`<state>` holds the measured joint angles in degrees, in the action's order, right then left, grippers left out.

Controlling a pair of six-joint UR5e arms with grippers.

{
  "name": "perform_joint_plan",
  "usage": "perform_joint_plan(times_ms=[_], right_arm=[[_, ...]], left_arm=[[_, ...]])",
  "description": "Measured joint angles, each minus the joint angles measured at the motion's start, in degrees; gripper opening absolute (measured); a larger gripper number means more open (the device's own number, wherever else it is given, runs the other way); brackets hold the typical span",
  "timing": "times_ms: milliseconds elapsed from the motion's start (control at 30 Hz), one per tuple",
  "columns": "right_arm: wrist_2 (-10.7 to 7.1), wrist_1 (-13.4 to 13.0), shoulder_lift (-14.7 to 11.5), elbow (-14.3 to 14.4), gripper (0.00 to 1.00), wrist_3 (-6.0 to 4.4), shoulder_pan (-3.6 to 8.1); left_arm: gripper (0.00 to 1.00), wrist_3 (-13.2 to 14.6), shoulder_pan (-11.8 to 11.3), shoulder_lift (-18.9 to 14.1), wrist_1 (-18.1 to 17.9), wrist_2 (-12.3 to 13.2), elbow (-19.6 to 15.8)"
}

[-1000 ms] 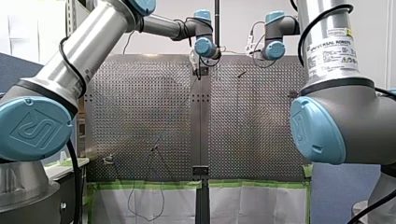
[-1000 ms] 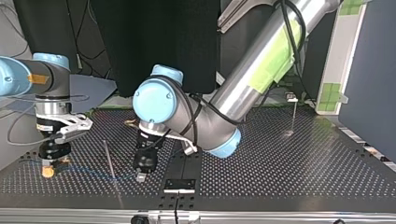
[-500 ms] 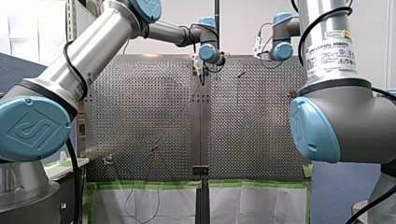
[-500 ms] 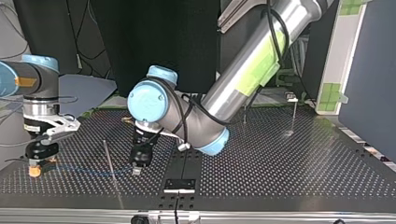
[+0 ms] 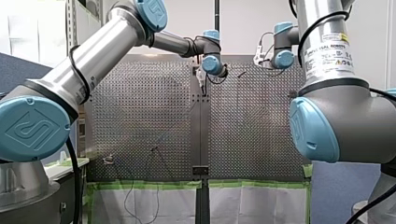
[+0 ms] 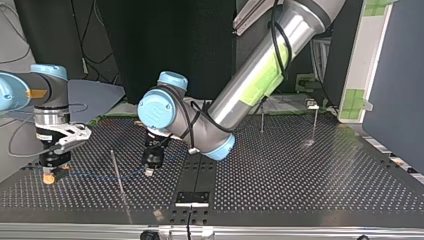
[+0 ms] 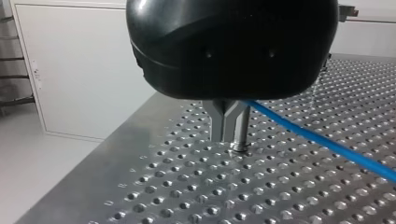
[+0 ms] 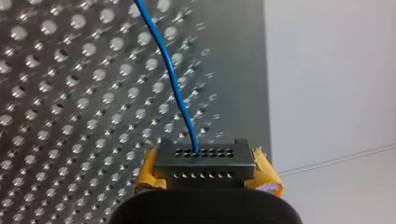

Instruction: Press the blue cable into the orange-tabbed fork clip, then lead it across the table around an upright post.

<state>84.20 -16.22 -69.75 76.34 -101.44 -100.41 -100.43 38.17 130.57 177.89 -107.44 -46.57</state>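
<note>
The blue cable (image 6: 100, 175) lies low over the perforated table (image 6: 300, 180), strung between my two grippers. At the top view's left my right gripper (image 6: 48, 178) is shut on one end; in the right wrist view the cable (image 8: 173, 79) runs out ahead from between its yellow-padded fingers (image 8: 204, 163). My left gripper (image 6: 149, 171), black with metal fingers (image 7: 223, 123), is shut on the cable just above the table, and the cable (image 7: 327, 145) trails off to one side. A thin upright post (image 6: 117, 172) stands between the two grippers. I cannot pick out the orange-tabbed clip.
Two more upright posts (image 6: 262, 117) (image 6: 315, 122) stand at the top view's far right. A black bracket (image 6: 192, 198) sits at that view's near table edge. In the front view a small fixture (image 5: 108, 160) sits at the near left, with loose cable hanging below it.
In the top view my left gripper has drawn away from the camera with the cable. My right gripper shifted left, then back right. The cable stays strung between them.
</note>
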Motion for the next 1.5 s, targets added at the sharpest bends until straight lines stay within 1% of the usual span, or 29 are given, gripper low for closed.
perform_joint_plan(times_ms=[200,267,533,733,967,1000,1033,1100,1133,1200,1233,1300,1367,1467,1500], right_arm=[[-0.09,-0.02,0.79,0.05,0.00,0.01,0.76],[-0.16,0.00,1.13,0.18,0.00,0.05,0.78],[-0.24,-0.07,2.87,1.51,0.00,0.14,0.47],[-0.42,-0.12,4.35,2.06,0.00,0.18,-0.04],[-0.58,-0.88,5.70,3.70,0.00,0.44,-0.61],[-0.56,-1.00,5.81,3.88,0.00,0.47,-0.65],[-0.55,-1.06,5.86,3.96,0.00,0.49,-0.67],[-0.50,-1.21,5.93,4.15,0.00,0.53,-0.70],[-0.47,-1.36,5.98,4.33,0.00,0.52,-0.73],[-0.41,-1.99,6.11,5.02,0.00,0.51,-0.82],[-0.41,-2.37,6.14,5.36,0.00,0.53,-0.86],[-0.42,-3.22,6.18,5.95,0.00,0.62,-1.00],[-0.43,-3.66,6.19,6.20,0.00,0.77,-1.13],[-0.43,-3.95,6.21,6.37,0.00,1.35,-1.30],[-0.41,-3.98,6.22,6.40,0.00,1.60,-1.34]], left_arm=[[0.00,-0.36,-0.25,0.20,-1.09,-0.14,-0.76],[0.00,-0.51,-0.34,0.22,-1.84,-0.20,-1.43],[0.00,-1.54,-0.18,0.24,-5.36,-0.61,-4.86],[0.00,-1.68,-0.39,0.26,-5.96,-1.02,-5.28],[0.00,-1.69,-0.41,0.27,-6.17,-1.54,-5.33],[0.02,-1.69,-0.41,0.27,-6.27,-1.57,-5.32],[0.02,-1.69,-0.40,0.28,-6.35,-1.59,-5.33],[0.11,-1.70,-0.40,0.30,-6.58,-1.63,-5.34],[0.11,-1.69,-0.41,0.30,-6.69,-1.63,-5.34],[0.30,-1.73,-0.42,0.31,-6.92,-1.54,-5.35],[0.30,-1.77,-0.43,0.31,-6.98,-1.47,-5.38],[0.40,-1.88,-0.50,0.30,-7.19,-1.17,-5.71],[0.40,-2.04,-0.63,0.28,-7.72,-0.66,-6.32],[0.40,-2.94,-0.94,0.29,-9.16,0.39,-7.83],[0.44,-3.43,-1.05,0.31,-9.76,0.90,-8.45]])
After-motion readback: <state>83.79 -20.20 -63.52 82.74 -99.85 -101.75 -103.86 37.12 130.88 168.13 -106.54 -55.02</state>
